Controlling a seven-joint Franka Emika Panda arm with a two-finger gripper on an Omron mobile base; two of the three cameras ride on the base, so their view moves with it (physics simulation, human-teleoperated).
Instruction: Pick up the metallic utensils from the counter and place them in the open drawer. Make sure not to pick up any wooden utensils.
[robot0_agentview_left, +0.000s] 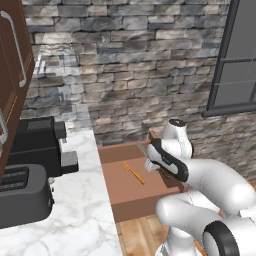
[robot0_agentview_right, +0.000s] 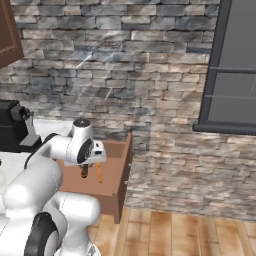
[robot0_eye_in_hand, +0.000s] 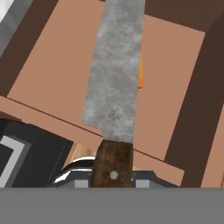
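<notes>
Over the open drawer, gripper is clamped on the knife; orange-handled utensil lies inside.

Kitchen: toaster, marble worktop, drawer.

We see the knife up close in the hand view: a mottled silver blade running away from us, joined to a dark brown handle with a small pale rivet, held above the open drawer. In the right base view its brown handle hangs over the drawer's interior. The drawer is a shallow reddish-brown wooden box with a flat plain bottom and low sides, pulled out beside the white marble worktop. On its bottom lies the slim orange-handled utensil, flat and slanted; in the hand view we catch its orange edge just beside the blade.
</notes>
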